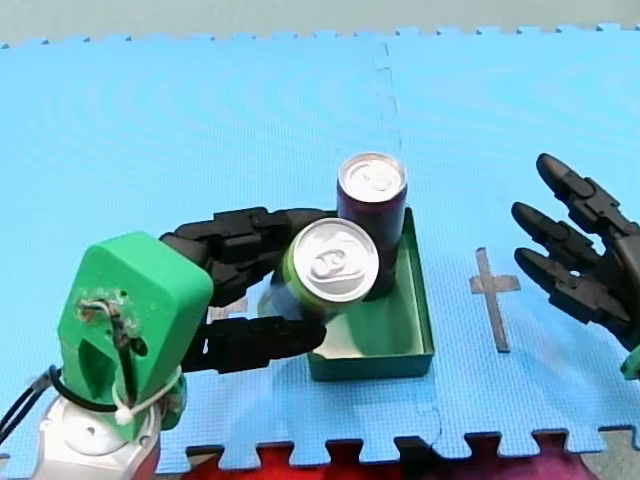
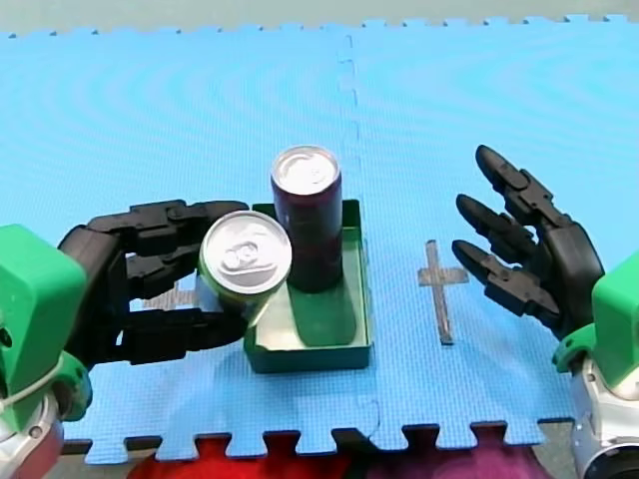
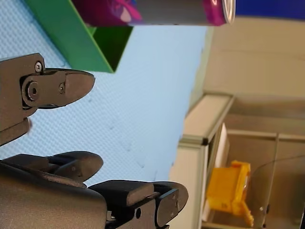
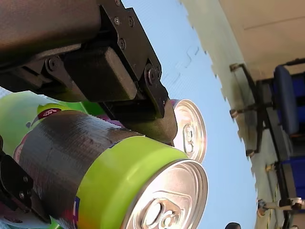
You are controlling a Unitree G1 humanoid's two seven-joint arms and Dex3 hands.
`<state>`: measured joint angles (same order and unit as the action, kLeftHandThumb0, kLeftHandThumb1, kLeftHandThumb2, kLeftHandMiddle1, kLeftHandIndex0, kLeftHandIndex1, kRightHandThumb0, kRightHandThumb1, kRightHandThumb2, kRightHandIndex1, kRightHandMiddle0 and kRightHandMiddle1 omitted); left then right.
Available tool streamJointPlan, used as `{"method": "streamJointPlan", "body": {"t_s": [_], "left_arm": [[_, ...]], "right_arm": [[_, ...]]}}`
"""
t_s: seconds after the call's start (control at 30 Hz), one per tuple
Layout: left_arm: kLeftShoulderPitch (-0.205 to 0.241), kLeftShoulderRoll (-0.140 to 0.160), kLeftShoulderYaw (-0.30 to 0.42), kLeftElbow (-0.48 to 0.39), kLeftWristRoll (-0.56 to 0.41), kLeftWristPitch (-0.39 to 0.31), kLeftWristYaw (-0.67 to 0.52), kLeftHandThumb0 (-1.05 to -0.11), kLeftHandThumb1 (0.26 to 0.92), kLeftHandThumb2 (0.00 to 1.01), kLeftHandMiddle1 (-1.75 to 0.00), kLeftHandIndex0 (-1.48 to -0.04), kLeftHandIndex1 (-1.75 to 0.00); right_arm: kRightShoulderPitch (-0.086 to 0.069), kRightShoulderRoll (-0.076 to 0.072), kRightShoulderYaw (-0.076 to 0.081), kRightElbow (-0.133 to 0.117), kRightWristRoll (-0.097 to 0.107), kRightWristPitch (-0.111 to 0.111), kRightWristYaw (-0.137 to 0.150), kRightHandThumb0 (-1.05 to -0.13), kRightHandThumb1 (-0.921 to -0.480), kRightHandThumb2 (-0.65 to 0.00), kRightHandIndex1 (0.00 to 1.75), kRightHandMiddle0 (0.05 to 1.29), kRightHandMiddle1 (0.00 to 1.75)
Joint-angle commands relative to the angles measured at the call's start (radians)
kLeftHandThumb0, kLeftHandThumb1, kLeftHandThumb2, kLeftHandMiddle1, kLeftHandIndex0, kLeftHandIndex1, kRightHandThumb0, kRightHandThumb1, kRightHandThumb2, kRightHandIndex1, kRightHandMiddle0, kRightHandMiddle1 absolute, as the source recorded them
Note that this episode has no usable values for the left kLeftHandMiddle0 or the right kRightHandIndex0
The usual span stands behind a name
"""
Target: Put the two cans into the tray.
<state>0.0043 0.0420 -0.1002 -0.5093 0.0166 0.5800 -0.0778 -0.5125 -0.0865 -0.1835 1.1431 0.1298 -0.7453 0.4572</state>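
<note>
left hand (image 2: 140,284) grips the green can (image 2: 245,261) at the tray (image 2: 310,356) rim, maybe touching the purple can (image 2: 310,230). lowering may topple that one. right hand (image 2: 524,259) open, right of the tray

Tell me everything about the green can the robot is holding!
The green can is lime green with a grey band round its body and a shiny silver top with its pull tab closed. It looks like metal. The robot's left hand grips its sides. It leans a little, held over the left edge of the green tray, right beside the purple can standing in the tray. Whether the cans touch, I cannot tell.
</note>
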Motion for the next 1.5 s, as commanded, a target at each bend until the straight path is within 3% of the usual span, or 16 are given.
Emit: {"method": "streamJointPlan", "body": {"t_s": [0.0, 0.47, 0.67, 0.83, 1.3, 1.47], "left_arm": [[-0.004, 0.004, -0.001, -0.016, 0.002, -0.005, 0.005, -0.389, 0.769, 0.00, 0.00, -1.27, 0.00], [-0.103, 0.022, -0.033, 0.048, 0.073, 0.026, 0.029, -0.392, 0.771, 0.00, 0.00, -1.27, 0.00], [-0.138, 0.008, -0.034, 0.129, 0.079, -0.011, 0.039, -0.401, 0.774, 0.00, 0.00, -1.27, 0.00], [-0.139, -0.063, 0.007, 0.190, 0.008, -0.067, 0.050, -0.404, 0.774, 0.00, 0.00, -1.27, 0.00], [-0.139, -0.168, 0.005, 0.309, -0.008, -0.222, 0.132, -0.402, 0.776, 0.00, 0.00, -1.27, 0.00], [-0.132, -0.237, 0.051, 0.322, -0.077, -0.248, 0.163, -0.397, 0.776, 0.00, 0.00, -1.27, 0.00]], "right_arm": [[0.000, 0.000, 0.000, -0.002, -0.001, -0.005, -0.006, -1.048, -0.921, -0.232, 0.00, 0.28, 0.00], [0.005, 0.016, 0.008, -0.009, -0.003, 0.000, -0.021, -1.048, -0.921, -0.228, 0.00, 0.29, 0.00], [0.008, 0.020, 0.011, -0.012, -0.007, 0.001, -0.031, -1.048, -0.921, -0.225, 0.00, 0.29, 0.00], [0.013, 0.024, 0.016, -0.024, -0.014, 0.003, -0.046, -1.048, -0.921, -0.223, 0.00, 0.29, 0.00], [0.013, 0.014, 0.021, -0.036, -0.017, 0.013, -0.060, -1.048, -0.921, -0.225, 0.00, 0.29, 0.00], [0.011, 0.009, 0.020, -0.034, -0.015, 0.019, -0.056, -1.048, -0.921, -0.226, 0.00, 0.29, 0.00]]}}
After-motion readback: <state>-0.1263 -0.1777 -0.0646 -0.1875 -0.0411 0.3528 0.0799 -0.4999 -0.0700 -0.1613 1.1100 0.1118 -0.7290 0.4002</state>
